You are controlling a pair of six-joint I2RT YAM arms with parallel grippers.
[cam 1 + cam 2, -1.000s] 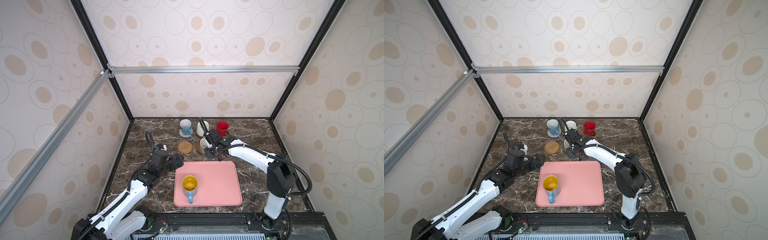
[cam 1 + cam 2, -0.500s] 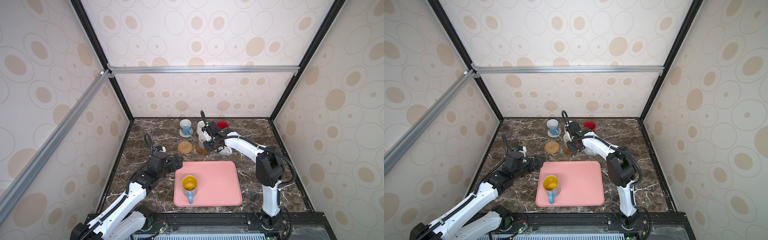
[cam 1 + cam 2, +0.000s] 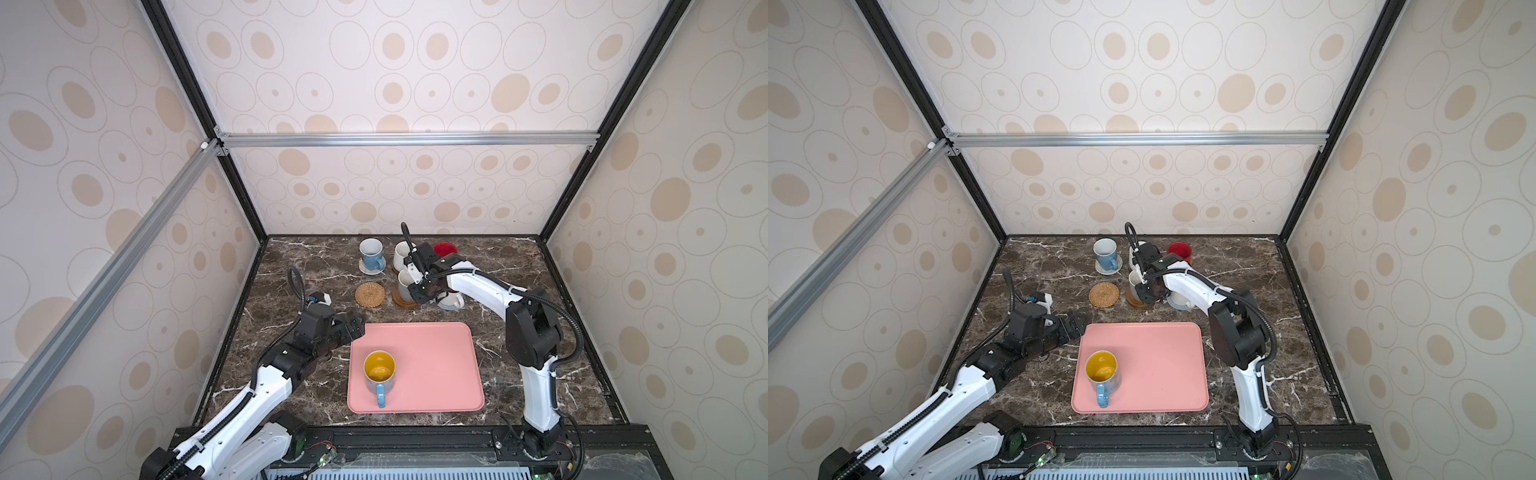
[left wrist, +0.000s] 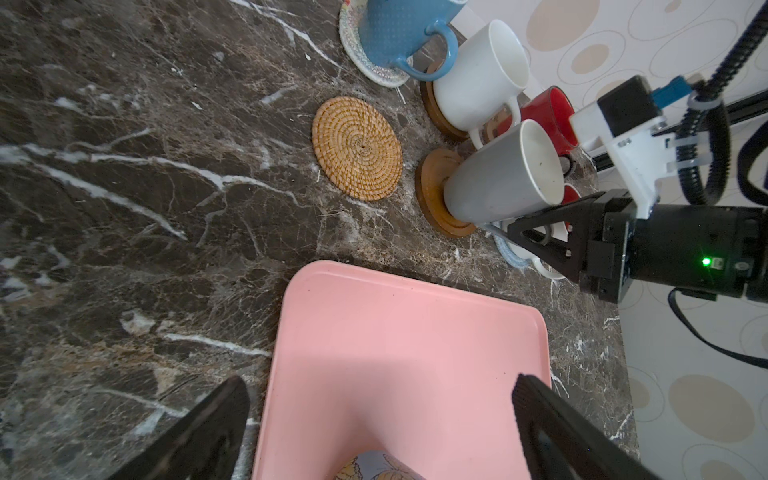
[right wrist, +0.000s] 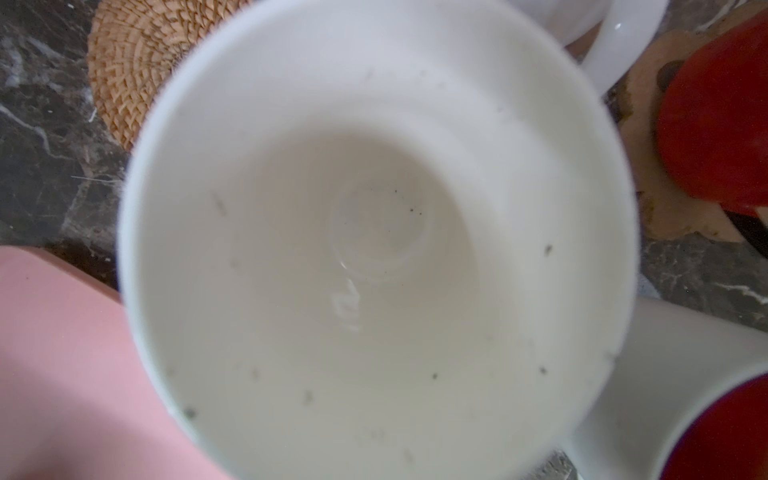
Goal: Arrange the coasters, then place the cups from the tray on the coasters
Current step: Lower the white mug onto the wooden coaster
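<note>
Nearest, a blue mug (image 3: 379, 372) stands on the tray (image 3: 436, 365); the left gripper (image 3: 356, 325) hangs spread wide just beside the tray's far left corner; beyond, the right gripper (image 3: 419, 290) is clamped on a white mug (image 3: 404, 284) set on a brown disc (image 3: 402, 303), beside the rattan coaster (image 3: 370, 294).

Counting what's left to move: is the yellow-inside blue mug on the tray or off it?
On it: in both top views the mug stands upright on the pink tray, alone there, with no gripper touching it.
</note>
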